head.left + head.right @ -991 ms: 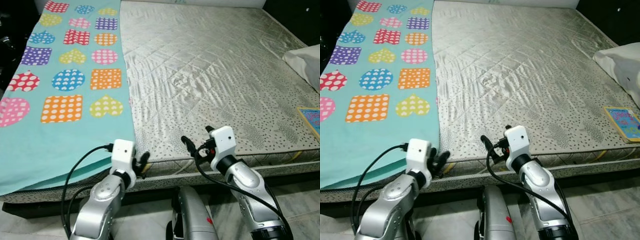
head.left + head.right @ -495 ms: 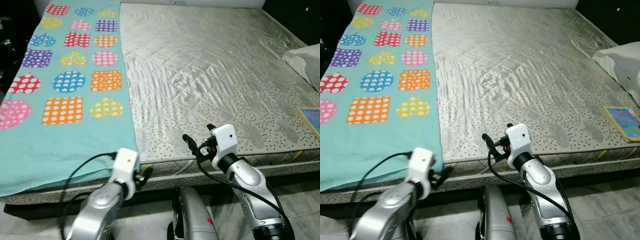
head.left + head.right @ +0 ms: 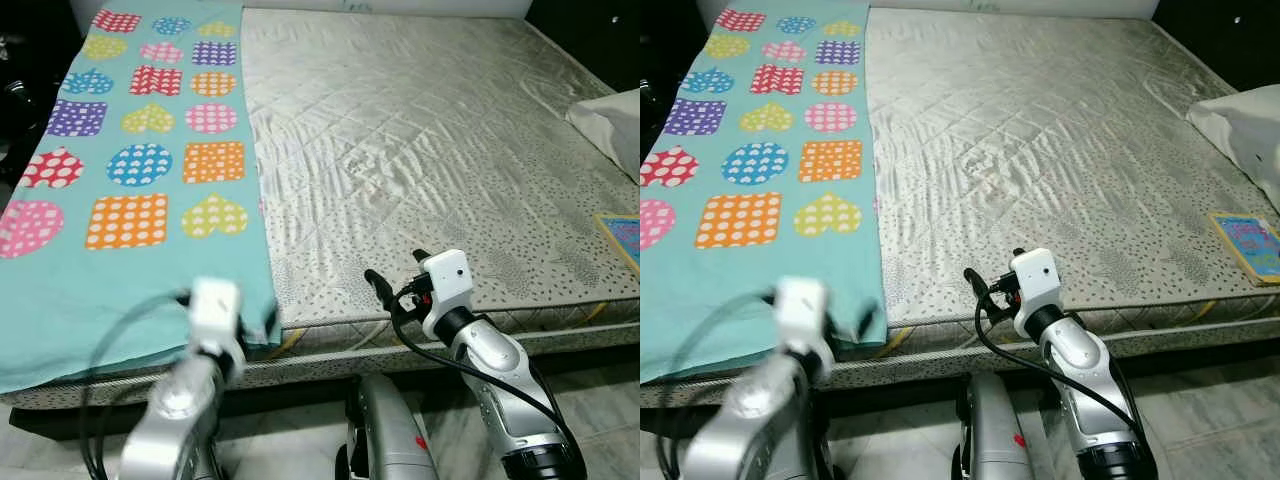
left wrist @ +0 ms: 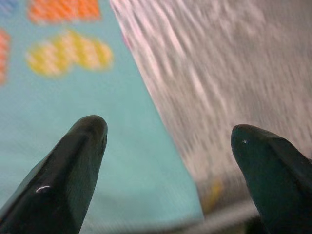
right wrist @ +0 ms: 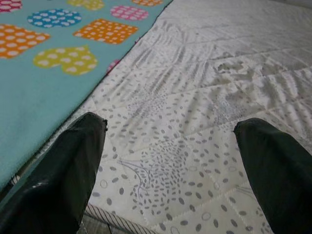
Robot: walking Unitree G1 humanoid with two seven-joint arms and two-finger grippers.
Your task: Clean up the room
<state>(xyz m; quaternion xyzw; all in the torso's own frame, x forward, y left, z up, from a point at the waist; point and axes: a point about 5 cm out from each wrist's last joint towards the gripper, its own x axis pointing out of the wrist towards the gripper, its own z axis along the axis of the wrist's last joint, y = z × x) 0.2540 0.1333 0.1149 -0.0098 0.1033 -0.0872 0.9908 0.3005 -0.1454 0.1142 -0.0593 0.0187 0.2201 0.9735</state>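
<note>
A teal blanket (image 3: 130, 200) printed with dotted hearts and squares covers the left strip of a bare silver quilted mattress (image 3: 430, 150). My left gripper (image 4: 170, 146) is open at the blanket's near right corner, the teal edge lying between its fingers (image 4: 73, 161). Its white wrist block (image 3: 215, 305) is blurred over the blanket's front hem. My right gripper (image 3: 397, 270) is open and holds nothing, hovering over the mattress's front edge right of the blanket. In the right wrist view its fingers (image 5: 73, 161) frame dotted mattress fabric and the blanket's edge.
A white pillow (image 3: 615, 120) lies at the bed's right edge. A colourful book (image 3: 1245, 243) sits on the mattress near the right front corner. Tiled floor (image 3: 600, 400) runs along the bed's front. Dark objects (image 3: 15, 90) stand left of the bed.
My left arm has shifted a little left and up at the blanket's near corner, and is blurred. The right gripper has hardly moved.
</note>
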